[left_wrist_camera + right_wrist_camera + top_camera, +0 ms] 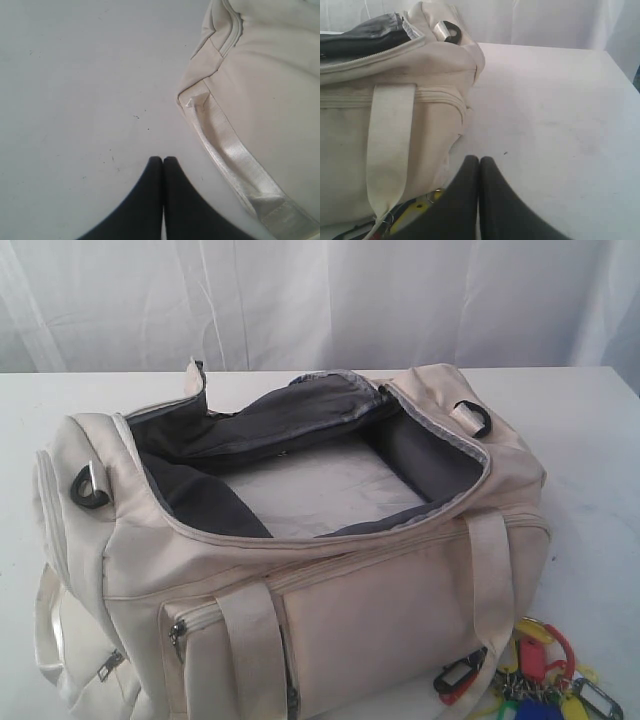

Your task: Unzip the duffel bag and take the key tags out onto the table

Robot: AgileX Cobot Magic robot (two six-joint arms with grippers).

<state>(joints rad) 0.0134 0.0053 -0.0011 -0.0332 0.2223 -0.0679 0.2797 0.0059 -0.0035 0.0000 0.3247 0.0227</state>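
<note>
1. Closed left gripper: black fingertips pressed together, nothing between them, over bare table, just beside one end of the duffel bag and its glossy pale webbing strap, touching neither.
2. Closed right gripper as well: fingers flat against each other, empty, near the other end of the bag and close by a front webbing handle. Part of the key tags just beside that handle's lower end, partly hidden behind the gripper.
3. In the exterior view, cream-white duffel bag across the centre and left of the frame, upright on the table, main zipper undone and top flap folded toward the back.
4. Through the wide opening, grey lining and a pale flat base panel.
5. Black D-ring at mid left of the exterior frame, second D-ring at upper right, one at each end of the bag.
6. Key tags in the lower right corner of the exterior frame, outside the bag, on the table right against the bag's front corner: red ring with yellow, blue and black tags, partly cut off by the frame edge.
7. White curtain along the top of the exterior frame, behind the table.
</note>
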